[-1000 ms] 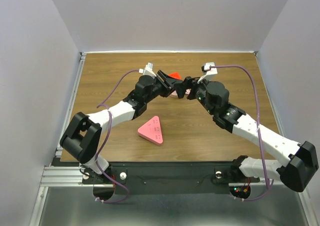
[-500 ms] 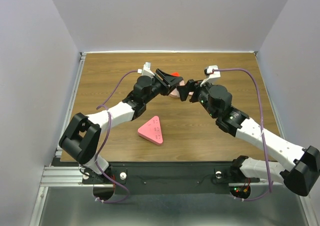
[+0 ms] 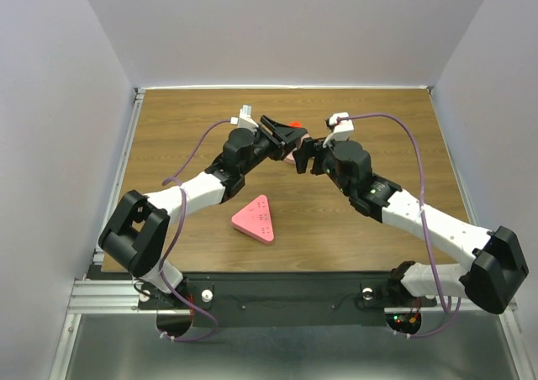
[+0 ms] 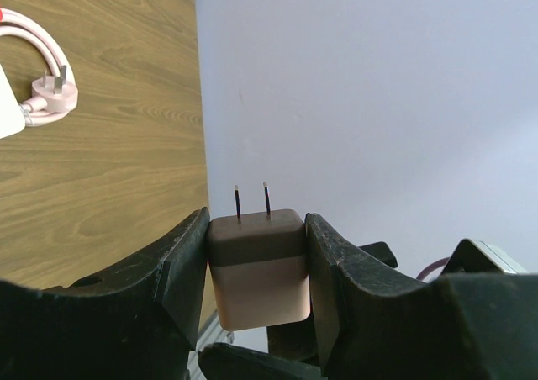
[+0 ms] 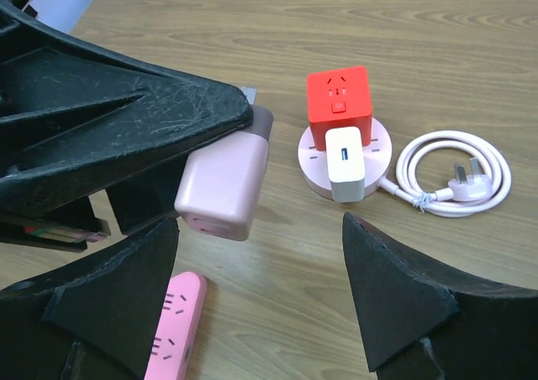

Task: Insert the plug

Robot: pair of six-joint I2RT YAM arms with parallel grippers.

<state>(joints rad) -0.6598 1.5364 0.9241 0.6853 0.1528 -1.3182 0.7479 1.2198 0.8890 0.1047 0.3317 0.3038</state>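
The plug (image 4: 256, 271), a pale pink block with a darker top and two prongs, sits clamped between the fingers of my left gripper (image 4: 256, 229), held off the table. Seen from the right wrist, the plug (image 5: 223, 187) hangs just ahead of my right gripper (image 5: 261, 245), which stands open and empty with its fingers either side of it, apart from it. From above, the left gripper (image 3: 282, 132) and right gripper (image 3: 304, 155) meet nose to nose over the table's far middle. A pink triangular power strip (image 3: 254, 219) lies flat nearer the front; its edge (image 5: 172, 329) shows below the plug.
On the wooden table (image 3: 378, 119), a round pink socket base (image 5: 378, 149) carries a red cube adapter (image 5: 338, 102) and a white charger (image 5: 346, 163). A coiled white cord with its own plug (image 5: 465, 178) lies to its right. Grey walls enclose the table.
My right arm has lowered its open gripper a little and turned it slightly. The left arm has barely moved.
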